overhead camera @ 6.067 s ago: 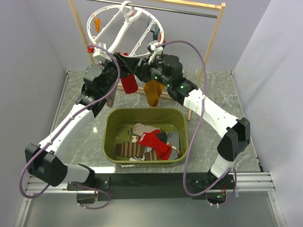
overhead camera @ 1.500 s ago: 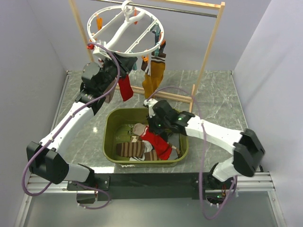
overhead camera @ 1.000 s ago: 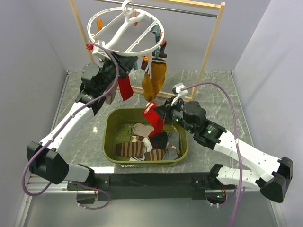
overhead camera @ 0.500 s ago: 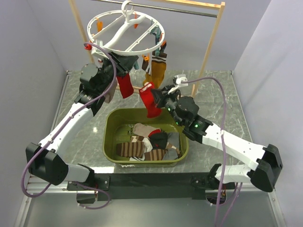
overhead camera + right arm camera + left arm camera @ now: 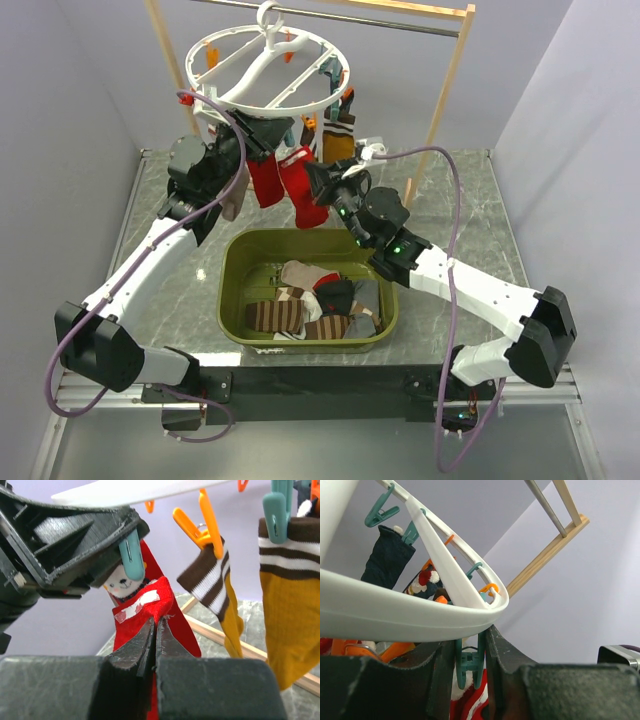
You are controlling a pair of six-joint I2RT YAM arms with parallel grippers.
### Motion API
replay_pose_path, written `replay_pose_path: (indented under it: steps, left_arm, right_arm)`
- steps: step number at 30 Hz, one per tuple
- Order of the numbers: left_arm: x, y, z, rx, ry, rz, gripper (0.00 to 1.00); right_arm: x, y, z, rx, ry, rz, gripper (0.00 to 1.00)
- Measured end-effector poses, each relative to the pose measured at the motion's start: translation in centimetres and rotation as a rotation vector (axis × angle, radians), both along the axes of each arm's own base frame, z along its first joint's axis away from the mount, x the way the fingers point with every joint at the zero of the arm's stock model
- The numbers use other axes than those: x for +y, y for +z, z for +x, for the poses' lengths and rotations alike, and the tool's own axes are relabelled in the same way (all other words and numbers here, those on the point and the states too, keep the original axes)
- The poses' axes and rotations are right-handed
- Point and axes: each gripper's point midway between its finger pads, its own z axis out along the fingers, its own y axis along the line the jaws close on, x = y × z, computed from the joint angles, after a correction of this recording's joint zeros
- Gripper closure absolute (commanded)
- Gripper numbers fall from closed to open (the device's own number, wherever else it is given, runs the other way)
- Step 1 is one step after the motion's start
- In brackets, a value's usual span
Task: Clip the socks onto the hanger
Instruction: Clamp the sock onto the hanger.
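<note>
Left arm [image 5: 150,255] raised to the hanger [image 5: 395,615] at its near rim, left gripper [image 5: 469,645] pinching a teal clip [image 5: 468,664] under it, right arm [image 5: 450,285] extended beneath the hanger, right gripper [image 5: 154,625] clamped on a red sock [image 5: 150,600].

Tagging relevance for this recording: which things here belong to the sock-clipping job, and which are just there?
Job: ring hanger, teal clip in left gripper, red sock in right gripper, loose socks.
Bystanders: wooden rack, green tub, marble tabletop.

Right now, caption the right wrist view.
Right tool shut on a red fabric sock with white marks, held below a teal plastic clip on the white ring hanger.
</note>
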Motion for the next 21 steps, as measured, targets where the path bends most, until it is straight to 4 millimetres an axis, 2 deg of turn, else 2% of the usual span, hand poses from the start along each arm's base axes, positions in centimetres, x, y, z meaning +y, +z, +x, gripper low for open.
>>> replay_pose_path:
  steps: [10,21]
  left_arm:
    - [-0.2,0.3,-0.3,-0.017,-0.019,0.0,0.75]
    - [-0.2,0.0,-0.3,-0.017,-0.02,0.002,0.74]
  right_arm:
    - [1.1,0.3,0.7,-0.015,0.01,-0.007,1.0]
    - [1.0,1.4,0.7,-0.041,0.013,0.009,1.0]
